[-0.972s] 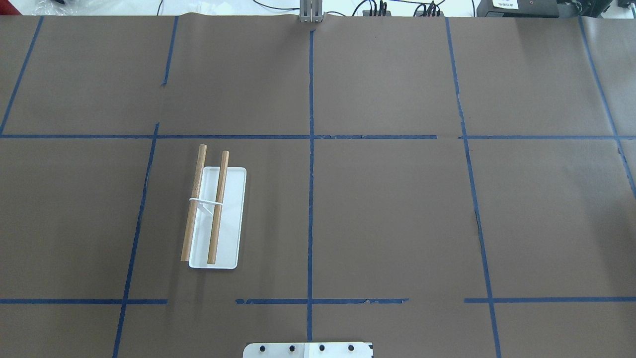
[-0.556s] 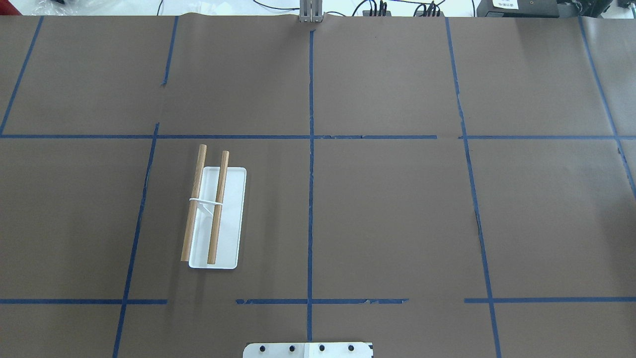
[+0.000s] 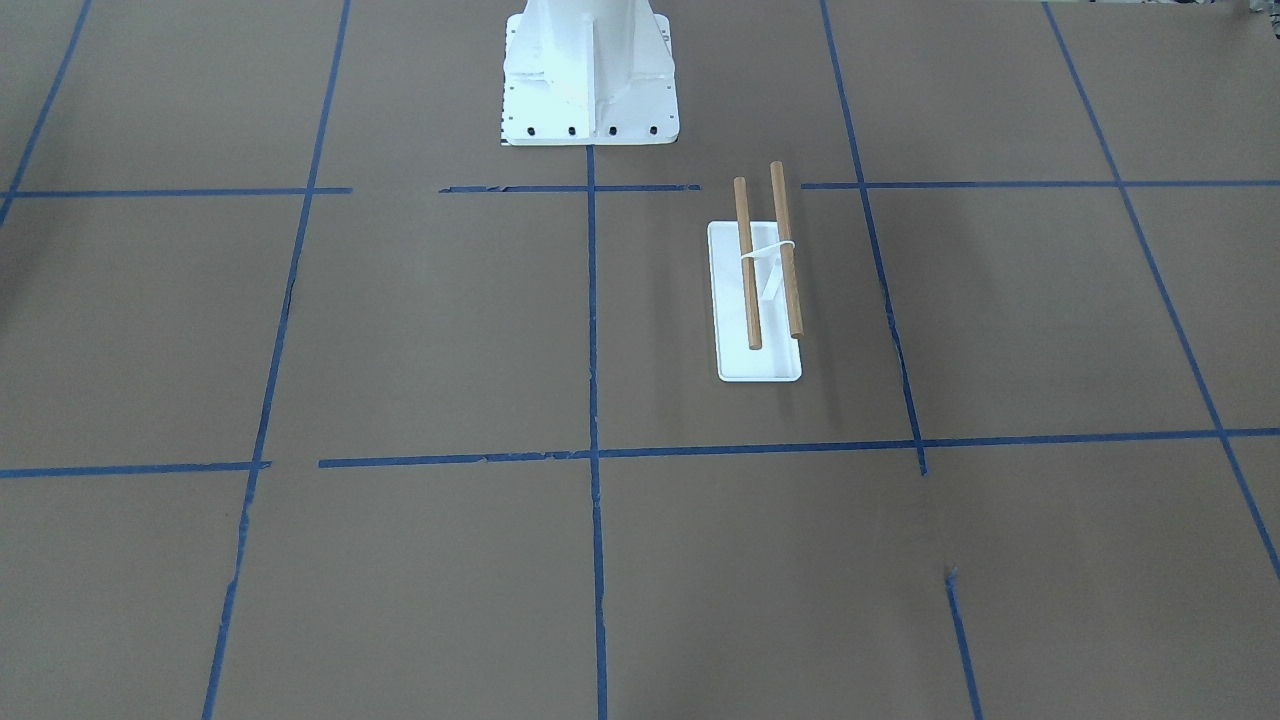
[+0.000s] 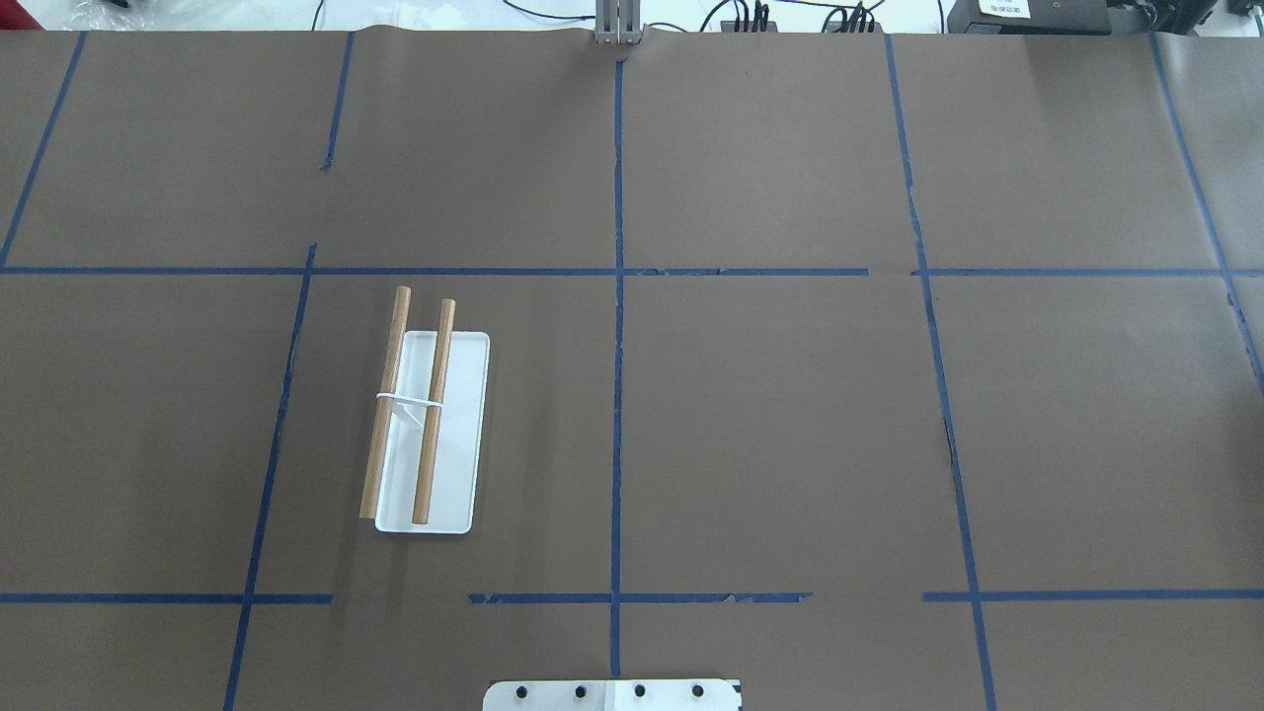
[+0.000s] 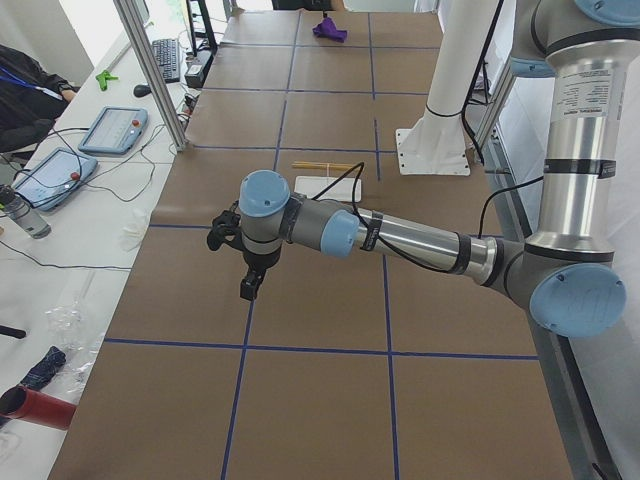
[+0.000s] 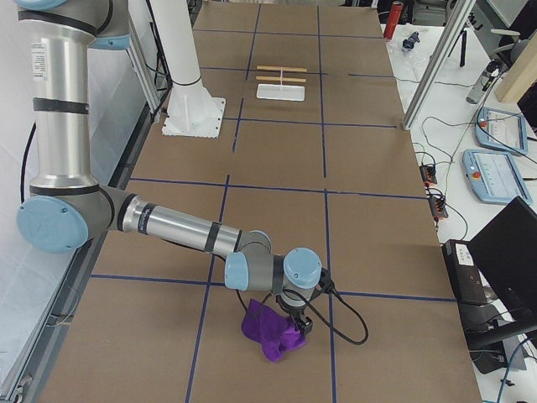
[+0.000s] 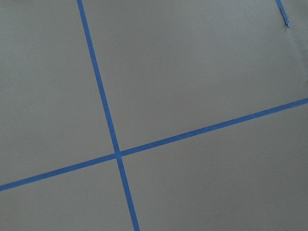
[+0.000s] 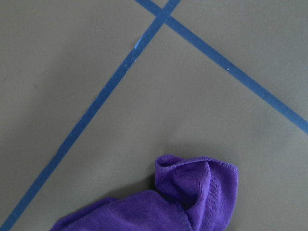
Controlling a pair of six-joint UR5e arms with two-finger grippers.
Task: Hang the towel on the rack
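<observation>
The rack (image 4: 425, 425) stands left of centre in the overhead view: a flat white base, a white upright and two parallel brown dowels. It also shows in the front view (image 3: 757, 290) and both side views (image 5: 325, 180) (image 6: 281, 80). The purple towel (image 6: 273, 332) lies crumpled on the table at the robot's far right end; it also fills the bottom of the right wrist view (image 8: 192, 202). My right gripper (image 6: 299, 323) hangs right at the towel; I cannot tell whether it is open or shut. My left gripper (image 5: 250, 285) hovers above bare table at the left end; its state cannot be told.
The white bolted pedestal (image 3: 590, 80) stands at the robot's edge of the table, also seen in the right side view (image 6: 195, 113). Blue tape lines cross the brown table cover. Tablets and cables lie on the operators' bench (image 5: 105, 130). A red cylinder (image 5: 35, 408) lies off the table's left end.
</observation>
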